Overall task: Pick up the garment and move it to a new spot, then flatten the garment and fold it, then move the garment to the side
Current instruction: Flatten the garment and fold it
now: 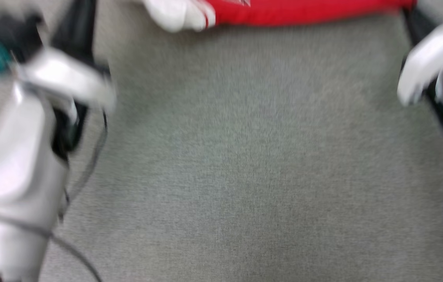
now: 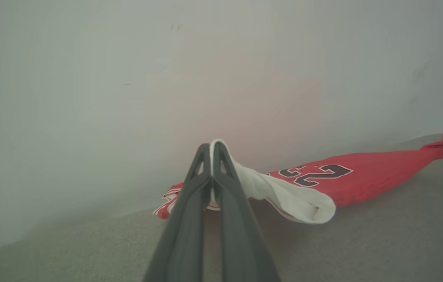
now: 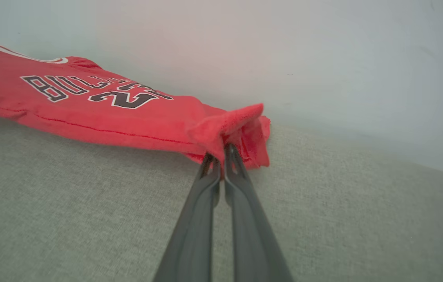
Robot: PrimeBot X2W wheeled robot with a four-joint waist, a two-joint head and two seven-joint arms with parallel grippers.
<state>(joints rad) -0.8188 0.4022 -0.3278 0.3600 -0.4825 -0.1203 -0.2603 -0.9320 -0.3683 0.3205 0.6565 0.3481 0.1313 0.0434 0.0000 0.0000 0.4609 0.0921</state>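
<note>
Nearest: my left fingers [image 2: 208, 152], pinched shut on the white sleeve of the garment [image 2: 362, 176]; my right fingers [image 3: 226, 153], clamped on its red hem corner. Beyond: garment stretched between them, low over the grey counter [image 1: 245, 156]; pale wall [image 2: 127, 78] behind.

On your red garment [image 3: 100, 113] you can read black letters with white edges: "BUL". The rest is lost in folds. Under them is a big 2. In the left wrist view the number looks like 23, upside down.
</note>
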